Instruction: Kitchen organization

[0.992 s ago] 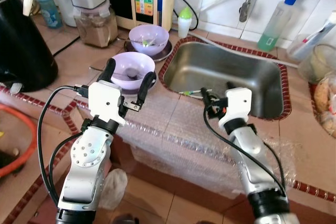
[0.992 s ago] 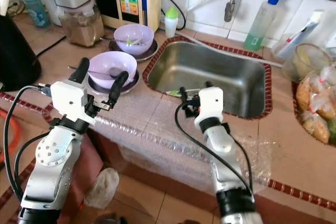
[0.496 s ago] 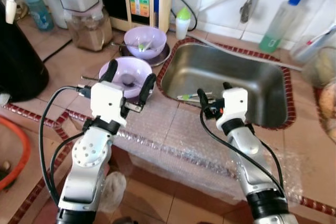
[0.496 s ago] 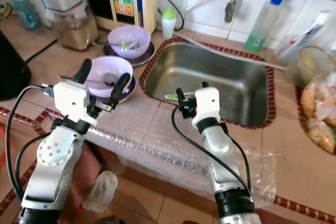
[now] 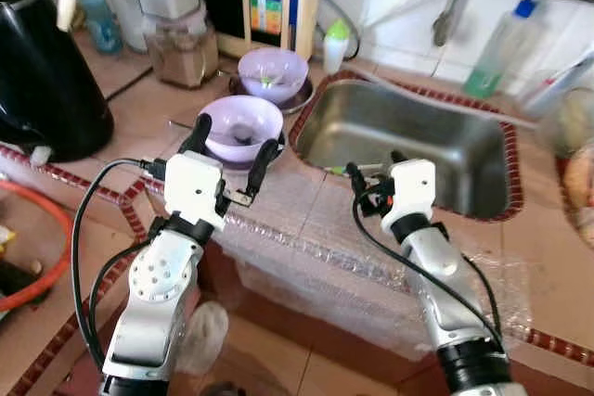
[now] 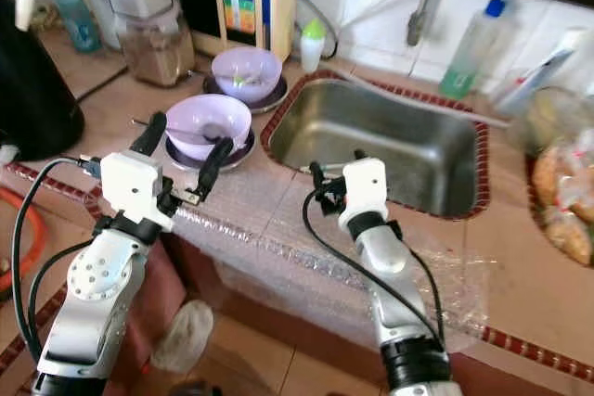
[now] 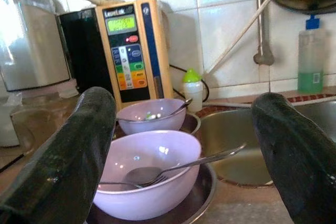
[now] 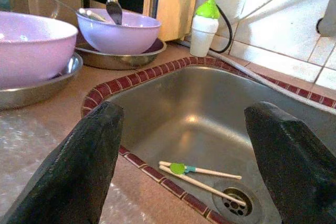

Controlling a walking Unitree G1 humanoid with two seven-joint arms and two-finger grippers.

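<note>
A black kettle [image 5: 42,67] and a green-liquid bottle [image 5: 498,48] flank the counter.

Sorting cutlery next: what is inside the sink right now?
In the sink, a pair of chopsticks joined by a green clip lies beside the drain. The right hand blocks part of the basin, so more may be hidden.

Near bowl [image 5: 243,127]: lilac, upright, seated on a metal plate [image 7: 202,195] on the counter just left of the sink [image 5: 418,141]. A fork [image 7: 173,169] lies inside it, handle leaning on the rim toward the sink.

Far bowl [image 5: 273,74]: lilac, upright, on its own metal plate [image 8: 126,56], directly behind the near bowl; a utensil rests in it.

Chopsticks [image 8: 202,174]: a pale pair joined by a green clip, lying flat on the sink floor beside the drain [image 8: 236,203].
</note>
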